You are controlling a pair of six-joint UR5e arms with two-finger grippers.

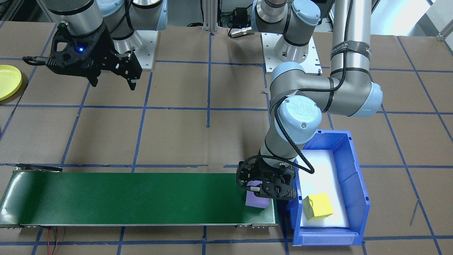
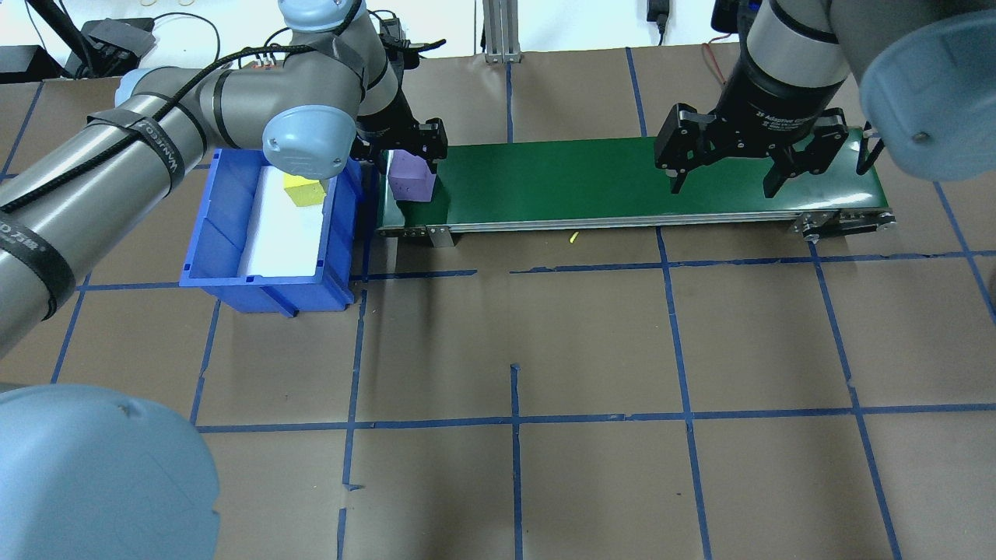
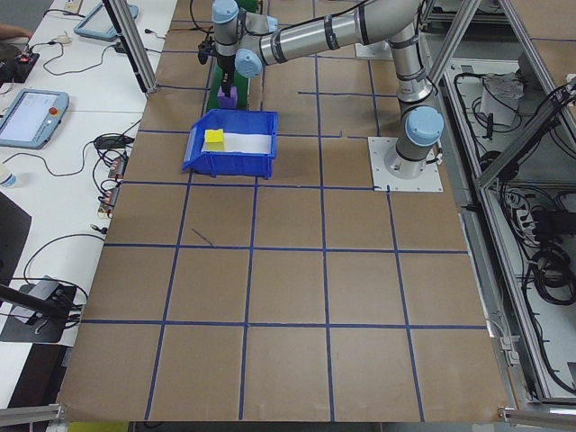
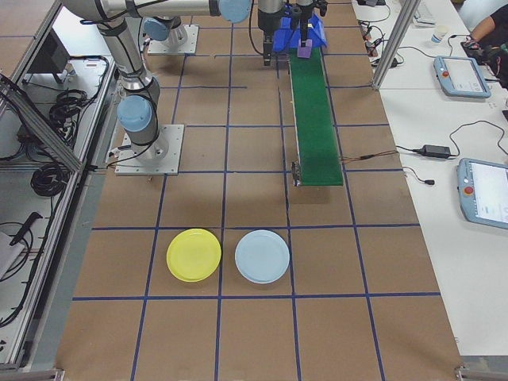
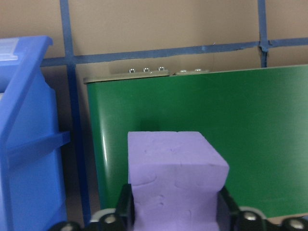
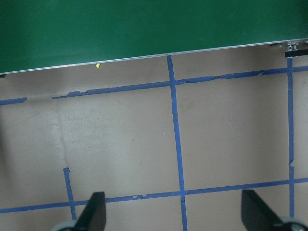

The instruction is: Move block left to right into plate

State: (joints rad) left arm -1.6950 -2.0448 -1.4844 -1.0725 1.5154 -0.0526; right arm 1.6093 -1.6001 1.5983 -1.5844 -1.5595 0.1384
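A purple block rests at the left end of the green conveyor belt. My left gripper is shut on it, one finger against each side, as the left wrist view shows. From the front the block peeks out below the left gripper. My right gripper hangs open and empty near the belt's right end, over the brown table. The yellow plate lies on the table far to the right, past the belt's end, and shows at the front view's left edge.
A blue bin with a white liner stands just left of the belt and holds a yellow block. A light blue plate lies beside the yellow one. Blue tape lines grid the brown table.
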